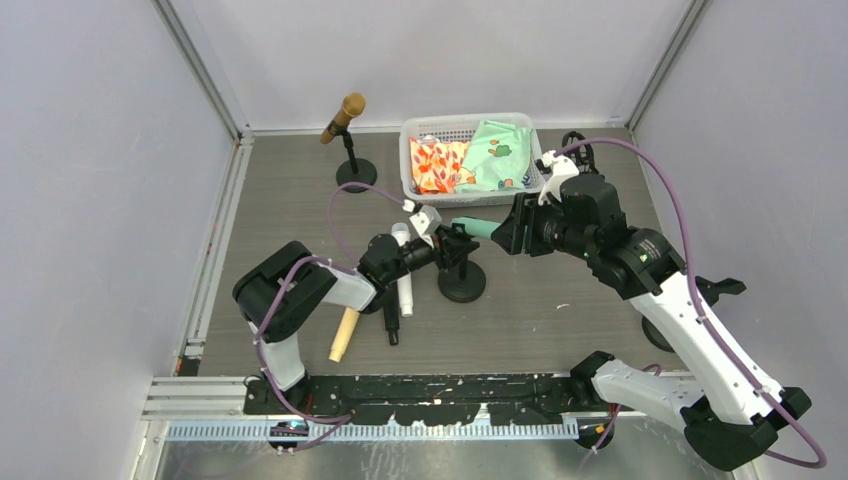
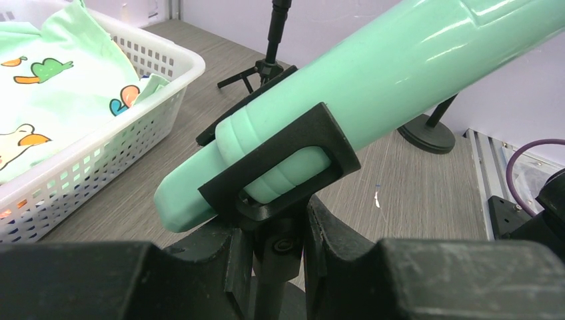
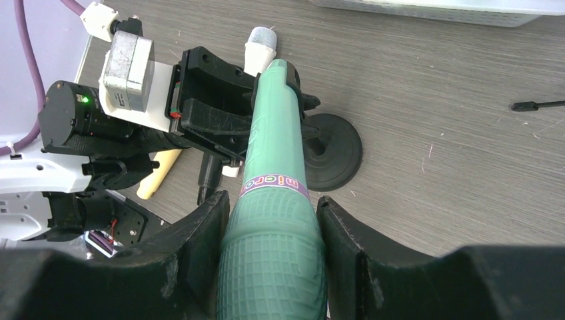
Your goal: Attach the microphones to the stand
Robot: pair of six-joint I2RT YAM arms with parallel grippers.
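My right gripper is shut on the head end of a green microphone. The microphone's handle passes through the black clip on top of a short stand with a round base. Its tail end sticks out past the clip in the left wrist view. My left gripper is shut on the stand's neck just under the clip. A gold microphone sits on a second stand at the back.
White, black and cream microphones lie on the table under my left arm. A white basket with printed cloths stands at the back. Further stand bases show behind the green microphone and beside my right arm.
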